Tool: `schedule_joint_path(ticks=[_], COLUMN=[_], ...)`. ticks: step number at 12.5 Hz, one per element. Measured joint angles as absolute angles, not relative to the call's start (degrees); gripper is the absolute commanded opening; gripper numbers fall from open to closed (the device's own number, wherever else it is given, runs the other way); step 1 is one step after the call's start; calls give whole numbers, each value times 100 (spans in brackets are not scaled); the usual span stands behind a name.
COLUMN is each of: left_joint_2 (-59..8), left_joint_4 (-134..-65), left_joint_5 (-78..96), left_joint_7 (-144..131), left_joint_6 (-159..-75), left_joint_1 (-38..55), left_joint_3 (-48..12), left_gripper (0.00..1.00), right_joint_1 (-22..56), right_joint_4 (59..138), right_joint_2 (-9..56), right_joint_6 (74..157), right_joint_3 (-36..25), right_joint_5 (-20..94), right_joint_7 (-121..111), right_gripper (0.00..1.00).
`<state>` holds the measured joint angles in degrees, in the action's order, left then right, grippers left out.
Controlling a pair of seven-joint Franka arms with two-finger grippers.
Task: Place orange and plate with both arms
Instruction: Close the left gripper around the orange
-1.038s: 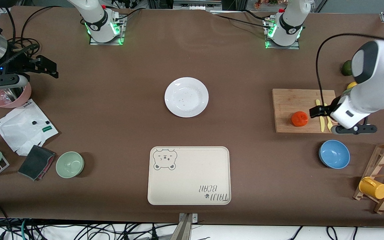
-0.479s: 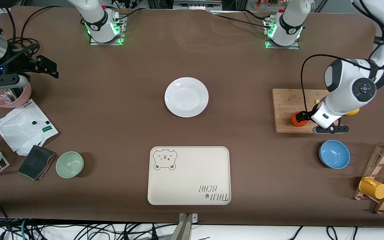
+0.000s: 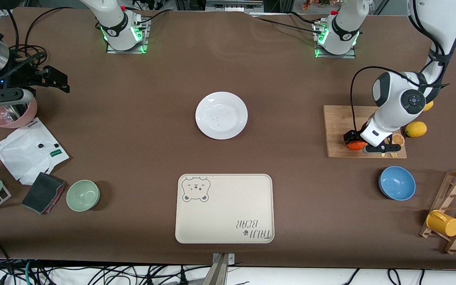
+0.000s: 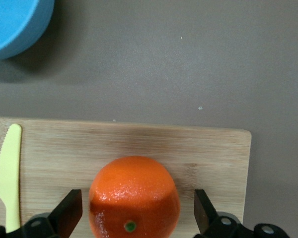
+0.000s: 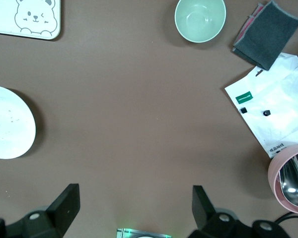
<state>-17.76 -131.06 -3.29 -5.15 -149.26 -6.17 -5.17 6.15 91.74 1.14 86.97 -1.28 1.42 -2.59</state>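
Note:
The orange point(image 3: 356, 146) sits on a wooden cutting board point(image 3: 338, 118) toward the left arm's end of the table. My left gripper point(image 3: 354, 141) is down at it and open. In the left wrist view its fingers stand on either side of the orange point(image 4: 134, 196), with a gap on each side, gripper point(image 4: 137, 215). The white plate point(image 3: 221, 115) lies empty mid-table and shows in the right wrist view point(image 5: 7, 129). My right gripper point(image 3: 55, 80) waits, open and empty, in the air near a pink bowl point(image 3: 10, 114); right wrist view point(image 5: 136, 208).
The beige bear tray point(image 3: 224, 208) lies nearer the camera than the plate. A blue bowl point(image 3: 397, 183) and lemon lie by the board, an orange slice point(image 3: 398, 139) and yellow knife point(image 4: 9, 173) on it. A mug rack point(image 3: 449, 213), green bowl point(image 3: 83, 195), white bag point(image 3: 30, 150) and grey cloth point(image 3: 44, 192) stand around.
My left arm has swung over the cutting board and come down, so its open fingers now stand on either side of the orange. The right arm has not moved.

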Motion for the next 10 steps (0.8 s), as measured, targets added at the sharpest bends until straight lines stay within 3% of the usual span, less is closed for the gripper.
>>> schedule_joint_path(ticks=[1, 2, 3, 5, 7, 10], left_joint_2=[-1818, -1865, -1906, -1944, -1928, -1881], left_joint_4=[-13108, -13112, -13112, -13112, -13109, -13051], left_joint_5=[-330, -330, -330, -330, -331, -331], left_joint_7=[-515, -515, -515, -515, -513, -513], left_joint_6=[-15018, -15088, -15141, -15175, -15180, -15166], left_joint_1=[-617, -619, -623, -634, -639, -637], left_joint_3=[-517, -517, -517, -517, -518, -550], left_gripper=[97, 85, 65, 45, 39, 39], right_joint_1=[615, 616, 615, 615, 615, 616], right_joint_4=[9174, 9174, 9174, 9174, 9174, 9174], right_joint_2=[114, 114, 114, 114, 114, 114], right_joint_6=[8697, 8697, 8697, 8697, 8697, 8697], right_joint_3=[-128, -128, -128, -128, -128, -128], right_joint_5=[142, 142, 142, 142, 142, 142], right_joint_7=[-259, -259, -259, -259, -259, -259], right_gripper=[100, 100, 100, 100, 100, 100])
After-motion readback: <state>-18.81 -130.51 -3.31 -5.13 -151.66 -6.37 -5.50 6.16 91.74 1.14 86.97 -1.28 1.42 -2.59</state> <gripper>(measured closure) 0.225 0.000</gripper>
